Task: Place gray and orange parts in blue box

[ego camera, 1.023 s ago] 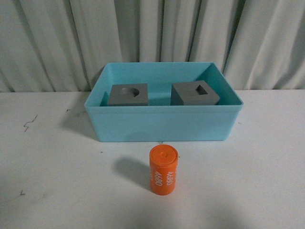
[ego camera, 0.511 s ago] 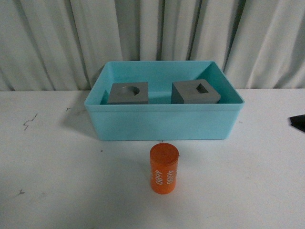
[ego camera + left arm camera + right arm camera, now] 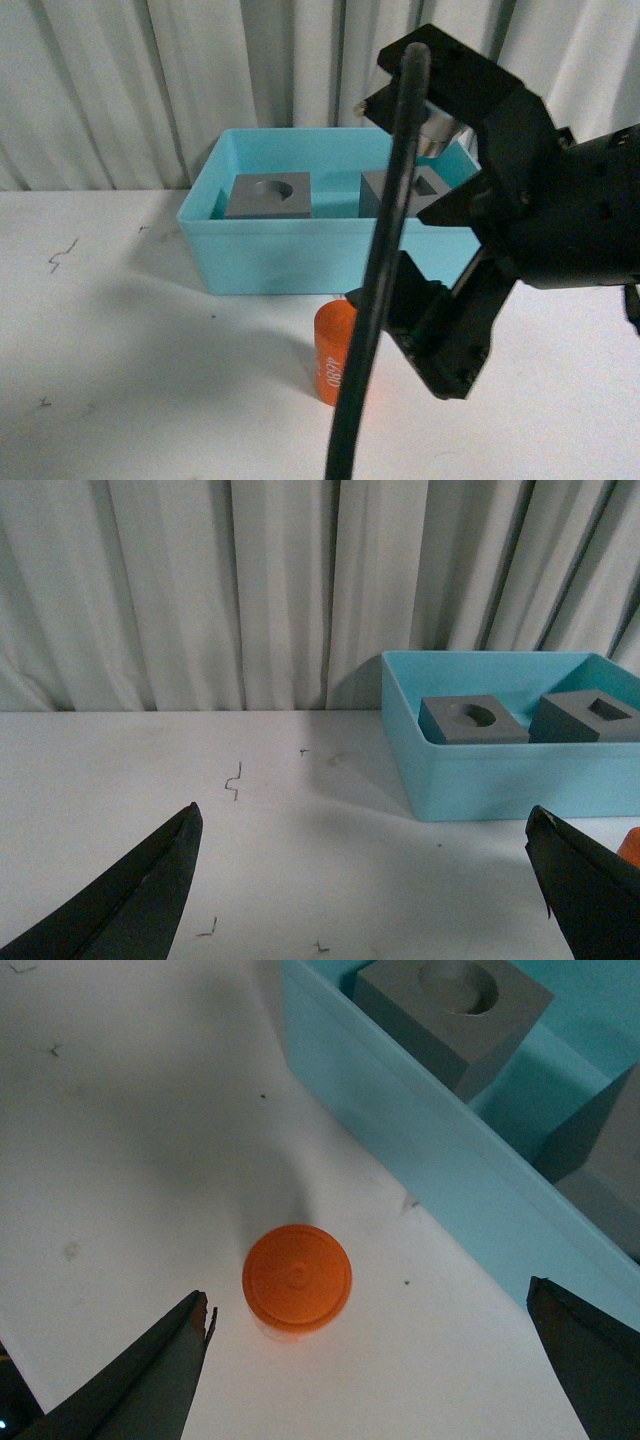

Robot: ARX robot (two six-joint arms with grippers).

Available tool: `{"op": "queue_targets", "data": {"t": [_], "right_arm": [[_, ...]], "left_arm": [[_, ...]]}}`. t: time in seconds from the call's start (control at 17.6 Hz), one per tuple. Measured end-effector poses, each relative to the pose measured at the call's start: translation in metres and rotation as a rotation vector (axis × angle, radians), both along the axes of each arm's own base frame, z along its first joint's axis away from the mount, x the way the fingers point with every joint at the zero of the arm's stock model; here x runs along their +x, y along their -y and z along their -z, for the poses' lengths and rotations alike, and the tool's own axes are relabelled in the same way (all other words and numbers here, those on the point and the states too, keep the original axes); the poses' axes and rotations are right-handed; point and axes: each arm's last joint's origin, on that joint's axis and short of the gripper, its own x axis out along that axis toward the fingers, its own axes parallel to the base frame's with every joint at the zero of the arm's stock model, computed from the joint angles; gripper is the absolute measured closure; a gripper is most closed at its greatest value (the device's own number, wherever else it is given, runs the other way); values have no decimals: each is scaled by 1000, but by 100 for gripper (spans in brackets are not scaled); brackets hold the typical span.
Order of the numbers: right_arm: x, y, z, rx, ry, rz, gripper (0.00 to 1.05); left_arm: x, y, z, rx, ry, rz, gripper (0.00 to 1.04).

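Two gray cubes lie inside the blue box [image 3: 290, 262]: one with a round recess [image 3: 268, 196] on the left, one with a square hole [image 3: 428, 186] on the right, partly behind my right arm [image 3: 540, 220]. On the white table in front of the box, the orange cylinder [image 3: 333, 352] stands upright. In the right wrist view, my right gripper [image 3: 370, 1300] hangs open above the table, and the cylinder [image 3: 297, 1280] sits near one finger, untouched. My left gripper [image 3: 362, 815] is open over bare table left of the box [image 3: 480, 780].
A gray-white curtain [image 3: 120, 90] hangs close behind the box. A black cable [image 3: 385, 260] from the right arm crosses the front view, over the cylinder's right side. Small dark marks [image 3: 234, 780] dot the table [image 3: 120, 340] to the left.
My right arm has swung in from the right and now fills the right half of the front view above the orange cylinder. The cubes, box and cylinder have not moved.
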Motion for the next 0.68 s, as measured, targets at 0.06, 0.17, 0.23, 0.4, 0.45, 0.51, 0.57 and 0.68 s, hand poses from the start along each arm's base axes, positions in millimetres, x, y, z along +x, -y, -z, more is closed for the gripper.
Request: {"op": "queue_targets", "data": {"t": [0.06,0.17,0.23,0.4,0.45,0.51,0.57,0.68], "right_arm": [[2,-6,4,13,-19,5,6],[6,-21,15,29,-59,20,6],[8,-27,22,30,-73,26,6],[14,-32,39,18,-111,67,6],[16,-35,48,24,-136,81,6],[17,-38,52,24,-149,92,6],[18,-42,56,26,-155,98,6],[20,-48,59,34,-167,97,6]], "left_arm": [[0,0,0,0,0,0,7],[0,0,0,0,0,0,7],[0,0,0,0,0,0,7],[0,0,0,0,0,0,7],[0,0,0,0,0,0,7],[0,0,0,0,0,0,7],[0,0,0,0,0,0,7],[0,0,0,0,0,0,7]]}}
